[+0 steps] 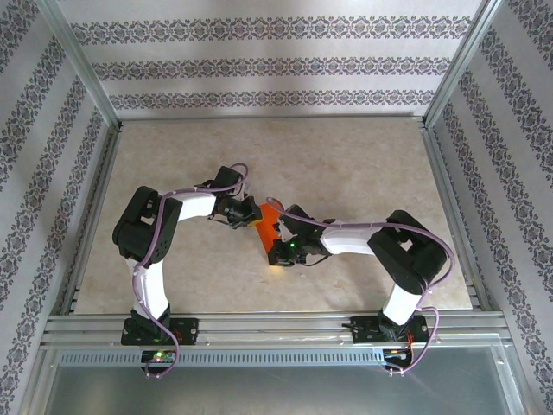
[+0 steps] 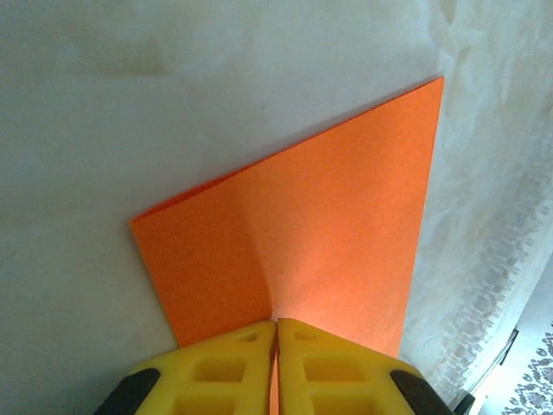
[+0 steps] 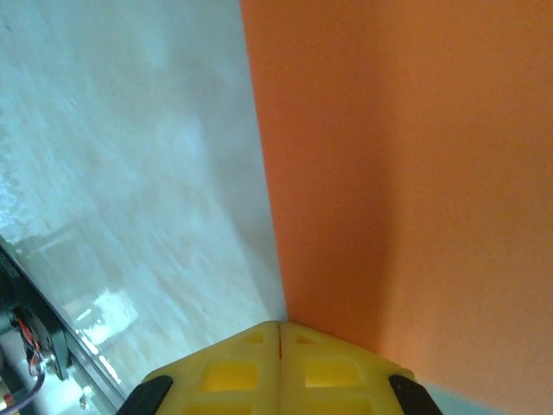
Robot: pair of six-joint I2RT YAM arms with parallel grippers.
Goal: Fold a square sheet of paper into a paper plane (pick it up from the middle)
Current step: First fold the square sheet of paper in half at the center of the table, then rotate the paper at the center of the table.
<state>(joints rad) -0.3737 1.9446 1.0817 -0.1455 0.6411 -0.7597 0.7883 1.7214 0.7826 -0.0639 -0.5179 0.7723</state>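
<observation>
The square sheet of paper [image 1: 266, 228] is bright orange-red and sits mid-table between my two grippers. In the left wrist view the sheet [image 2: 328, 216] rises from the yellow fingers [image 2: 233, 367] with a soft crease running up from the pinch. A doubled edge shows along its upper left. My left gripper [image 2: 276, 325] [image 1: 249, 214] is shut on its near edge, with orange showing in the seam. My right gripper [image 3: 279, 327] [image 1: 279, 244] is shut at the sheet's [image 3: 415, 173] opposite edge, and a thin orange line shows between the tips. The paper plane is not finished yet.
The pale marbled tabletop [image 1: 363, 164] stretches to the back and both sides. Metal frame rails [image 1: 259, 327] run along the near edge. Patterned walls [image 1: 276, 65] enclose the workspace.
</observation>
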